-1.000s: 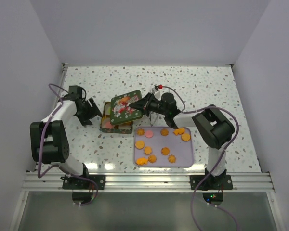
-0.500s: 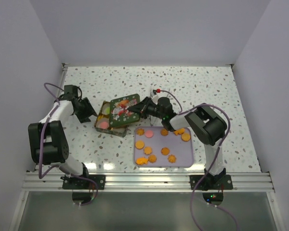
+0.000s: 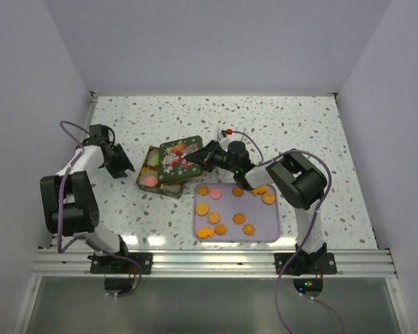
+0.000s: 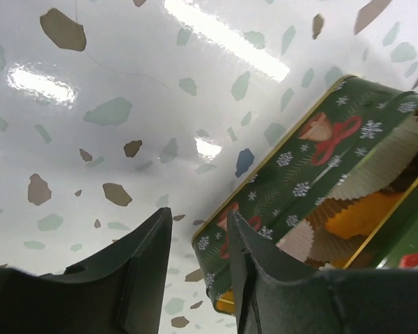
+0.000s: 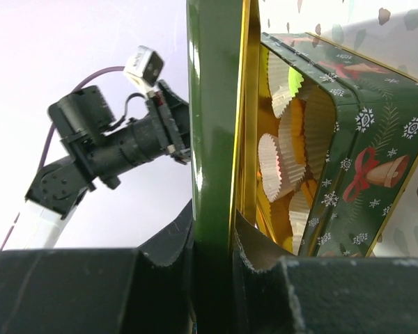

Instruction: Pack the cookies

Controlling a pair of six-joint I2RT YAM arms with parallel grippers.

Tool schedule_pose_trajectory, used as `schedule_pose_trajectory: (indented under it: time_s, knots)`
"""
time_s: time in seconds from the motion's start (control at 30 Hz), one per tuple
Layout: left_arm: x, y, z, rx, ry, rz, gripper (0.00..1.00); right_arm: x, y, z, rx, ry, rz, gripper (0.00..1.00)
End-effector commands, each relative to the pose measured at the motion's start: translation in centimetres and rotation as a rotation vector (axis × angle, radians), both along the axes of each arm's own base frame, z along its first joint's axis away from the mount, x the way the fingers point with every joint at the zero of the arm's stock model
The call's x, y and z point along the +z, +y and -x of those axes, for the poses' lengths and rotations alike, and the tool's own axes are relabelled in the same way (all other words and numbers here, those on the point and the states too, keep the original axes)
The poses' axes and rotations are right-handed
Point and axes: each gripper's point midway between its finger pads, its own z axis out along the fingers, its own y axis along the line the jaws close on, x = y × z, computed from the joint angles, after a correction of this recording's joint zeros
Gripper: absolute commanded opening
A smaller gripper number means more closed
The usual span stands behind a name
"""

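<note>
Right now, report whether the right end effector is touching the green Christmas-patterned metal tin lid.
Touching. The right wrist view shows the right end effector clamped on the edge of the green metal tin lid.

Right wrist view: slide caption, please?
Right gripper clamps the edge of the green lid, open tin of paper cups beside it.

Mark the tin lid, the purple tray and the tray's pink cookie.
tin lid (image 3: 178, 158): top view, middle of patterned face.
purple tray (image 3: 266, 225): top view, bare right part.
pink cookie (image 3: 215, 193): top view, its centre.
</note>
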Motion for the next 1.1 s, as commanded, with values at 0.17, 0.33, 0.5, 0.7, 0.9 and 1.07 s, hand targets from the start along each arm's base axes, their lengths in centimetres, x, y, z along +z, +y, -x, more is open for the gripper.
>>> schedule_pose_trajectory:
  time_s: [0.17, 0.33, 0.5, 0.7, 0.9, 1.07]
  knots:
    - [-4.3, -1.1, 2.7, -0.024, 0.073, 0.059, 0.33, -1.4, 0.0, 0.3, -0.022, 0.023, 0.004, 0.00]
    - [-4.2, -2.3, 3.5, -0.030, 0.066, 0.093, 0.30, -2.3, 0.9, 0.9, -0.004, 0.040, 0.011, 0.01]
    - [-4.2, -4.2, 4.3, -0.057, 0.065, 0.116, 0.29, -3.0, 0.9, 1.3, 0.000, 0.050, 0.032, 0.13]
    - [-3.7, -5.9, 4.7, -0.082, 0.061, 0.127, 0.29, -3.6, 0.6, 1.6, 0.004, 0.059, 0.044, 0.41]
    - [-3.8, -6.3, 5.2, -0.083, 0.063, 0.139, 0.28, -4.1, 0.3, 2.4, 0.023, 0.065, 0.094, 0.76]
    - [-3.7, -6.5, 5.4, -0.080, 0.058, 0.146, 0.28, -4.4, -0.2, 3.0, 0.037, 0.070, 0.137, 0.80]
